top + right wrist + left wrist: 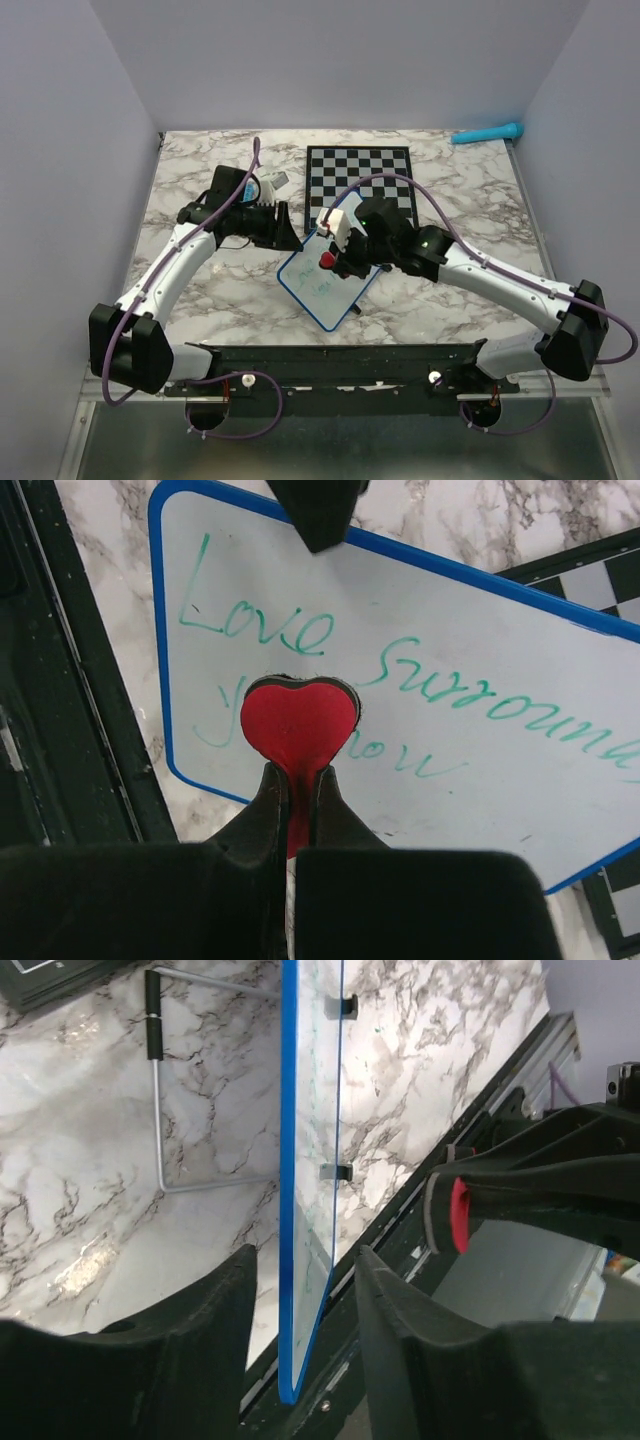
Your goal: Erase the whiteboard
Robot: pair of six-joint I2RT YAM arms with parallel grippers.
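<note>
The whiteboard (322,287) has a blue rim and green handwriting and stands tilted on a wire stand (160,1110). My left gripper (305,1253) is open and straddles its upper edge, with a gap on each side of the board (310,1190). My right gripper (298,775) is shut on the stem of a red heart-shaped eraser (300,720). The eraser sits in front of the written face (480,770), over the lower line of text. From above, the right gripper (338,262) and eraser (327,261) are over the board's middle, and the left gripper (290,232) is at its upper-left edge, near the left corner.
A black-and-white chessboard (358,175) lies just behind the whiteboard. A teal object (488,133) rests at the back right corner. A small white and blue item (272,185) sits behind the left arm. The black rail (350,355) runs along the table's near edge.
</note>
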